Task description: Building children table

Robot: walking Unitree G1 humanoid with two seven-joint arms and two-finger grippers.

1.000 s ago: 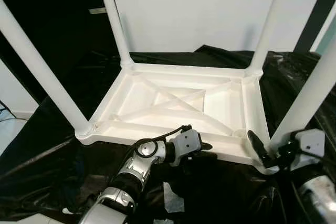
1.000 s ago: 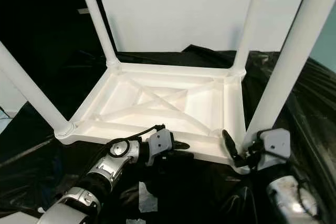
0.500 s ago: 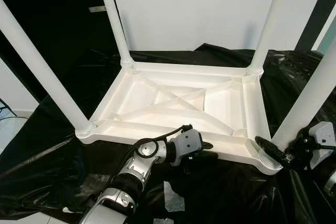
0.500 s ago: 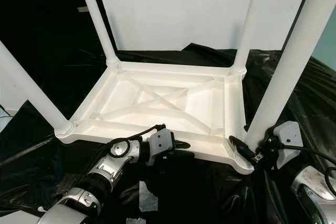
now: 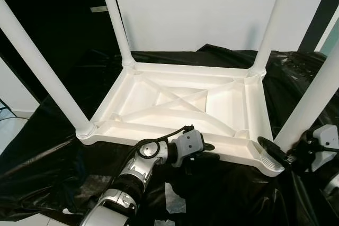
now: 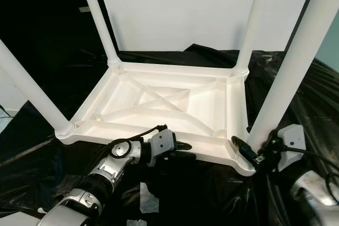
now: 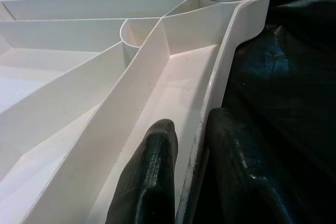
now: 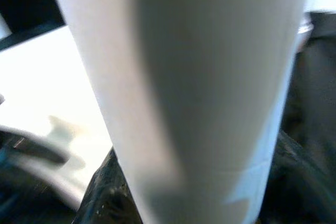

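Note:
A white plastic children's table (image 5: pixel 159 133) lies upside down on a black sheet, its four legs pointing up. My left gripper (image 5: pixel 209 149) is shut on the near rim. In the left wrist view, one of its fingers (image 7: pixel 155 171) is inside the rim and the other is outside. My right gripper (image 6: pixel 246 149) sits at the base of the near right leg (image 5: pixel 312 99), by its threaded collar. In the right wrist view the leg (image 8: pixel 199 77) stands between the black fingers (image 8: pixel 105 192), which press on both sides.
The black plastic sheet (image 5: pixel 53 173) covers the floor around the table. A white wall panel (image 5: pixel 201 9) stands behind it. The near left leg (image 5: pixel 42 72) and the two far legs (image 5: pixel 114 19) rise steeply. White scraps (image 5: pixel 175 205) lie by my left arm.
My right gripper swung to the right around the near right leg's base during the first half second, then stayed put. The left gripper kept its hold on the rim.

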